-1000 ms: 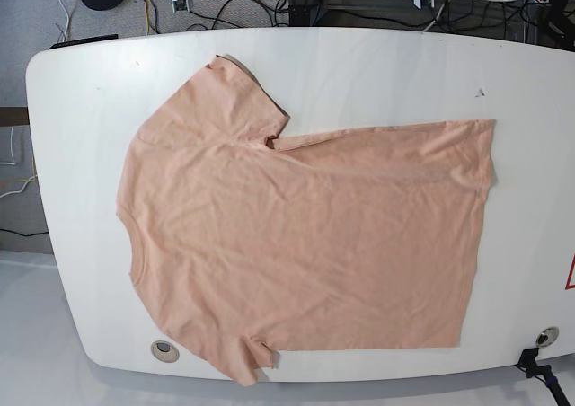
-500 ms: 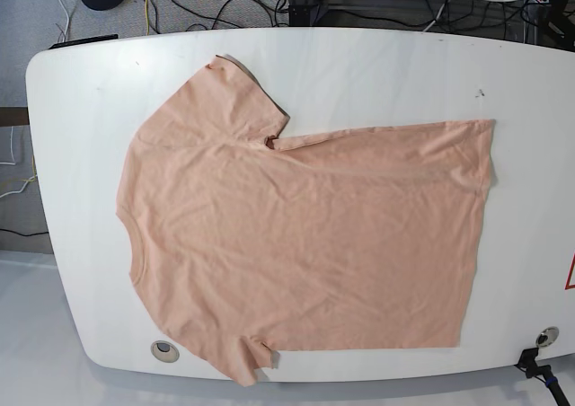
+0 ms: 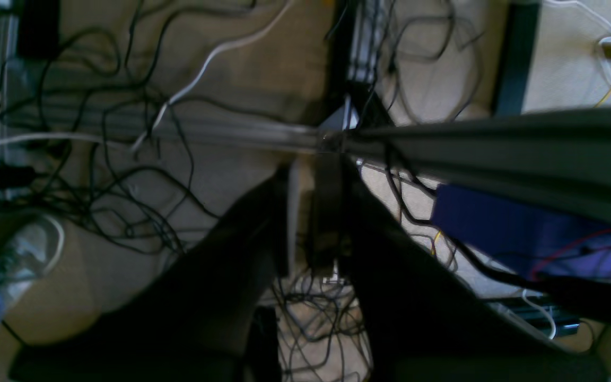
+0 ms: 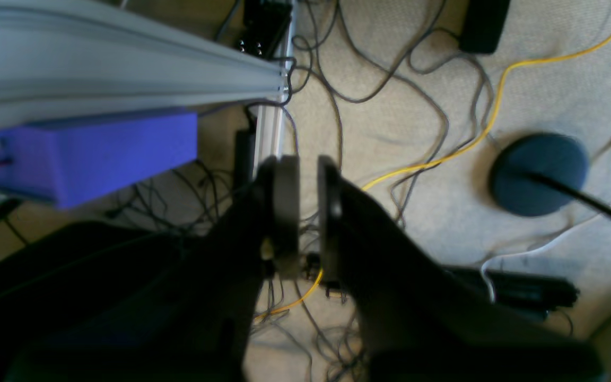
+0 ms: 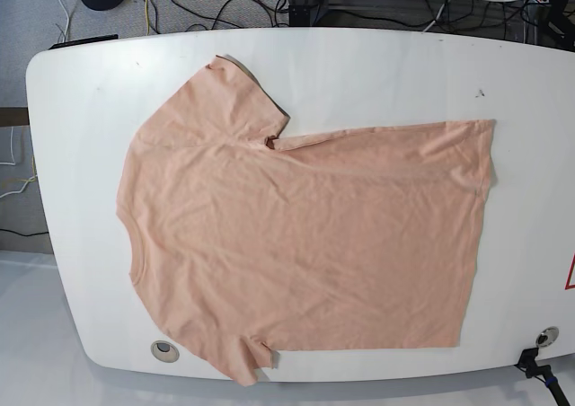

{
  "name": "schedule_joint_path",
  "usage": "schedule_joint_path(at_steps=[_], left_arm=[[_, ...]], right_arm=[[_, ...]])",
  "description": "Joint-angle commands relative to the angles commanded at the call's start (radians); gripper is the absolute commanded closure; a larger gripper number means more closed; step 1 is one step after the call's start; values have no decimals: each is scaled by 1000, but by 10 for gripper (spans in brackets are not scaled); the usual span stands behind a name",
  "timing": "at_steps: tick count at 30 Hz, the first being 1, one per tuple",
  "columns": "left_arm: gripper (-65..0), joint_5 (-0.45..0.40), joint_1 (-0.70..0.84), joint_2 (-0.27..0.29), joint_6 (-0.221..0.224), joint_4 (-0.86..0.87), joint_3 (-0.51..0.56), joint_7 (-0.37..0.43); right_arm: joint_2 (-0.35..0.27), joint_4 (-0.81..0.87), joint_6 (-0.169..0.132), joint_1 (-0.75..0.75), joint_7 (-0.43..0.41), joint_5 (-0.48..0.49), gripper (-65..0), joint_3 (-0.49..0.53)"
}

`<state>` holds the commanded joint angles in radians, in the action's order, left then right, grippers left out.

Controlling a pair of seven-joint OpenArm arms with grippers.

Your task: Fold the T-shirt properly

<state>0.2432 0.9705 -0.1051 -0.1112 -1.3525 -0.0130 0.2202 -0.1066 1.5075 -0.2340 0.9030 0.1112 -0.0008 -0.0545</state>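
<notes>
Both grippers, the left gripper (image 3: pixel 305 212) and the right gripper (image 4: pixel 309 212), are empty, their fingertips parted by a narrow gap. The T-shirt (image 5: pixel 314 235) spreads across the middle of the base view, neck toward the left, on the white table (image 5: pixel 76 154). Its lower-left sleeve (image 5: pixel 243 361) is bunched over the near edge, so a grasp there could miss or pinch uneven layers, skewing the first fold.
</notes>
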Motion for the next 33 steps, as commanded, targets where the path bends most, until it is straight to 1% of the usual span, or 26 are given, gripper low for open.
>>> schedule_joint_path(at_steps=[2, 6, 14, 16, 18, 22, 25, 29, 33], left_arm=[[-52, 0, 23, -8, 0, -44, 0, 0], [-52, 3, 58, -28, 0, -120, -23, 0], [-52, 0, 144, -29, 0, -307, -94, -2], [-52, 0, 164, -29, 0, -353, -98, -2], [-52, 0, 175, -29, 0, -396, -100, -2], [-52, 0, 187, -34, 0, -471, -101, -3], [-52, 3, 186, -74, 0, -493, -101, -3], [-52, 3, 180, -94, 0, -505, -110, -3], [-53, 3, 138, -95, 0, -508, -114, -5]], right_arm=[[0, 58, 0, 26, 2, 2, -60, 0], [3, 176, 0, 74, 55, 2, -60, 0], [5, 373, 2, 181, 68, 2, -60, 0], [5, 431, 2, 195, 106, 2, -60, -2], [5, 468, 2, 204, 124, 2, -60, -2], [6, 500, 2, 210, 123, 2, -60, -2], [6, 505, 2, 195, 121, 2, -60, -2], [6, 505, 2, 141, 121, 2, -60, -2], [6, 505, 2, 81, 123, 2, -63, -2]])
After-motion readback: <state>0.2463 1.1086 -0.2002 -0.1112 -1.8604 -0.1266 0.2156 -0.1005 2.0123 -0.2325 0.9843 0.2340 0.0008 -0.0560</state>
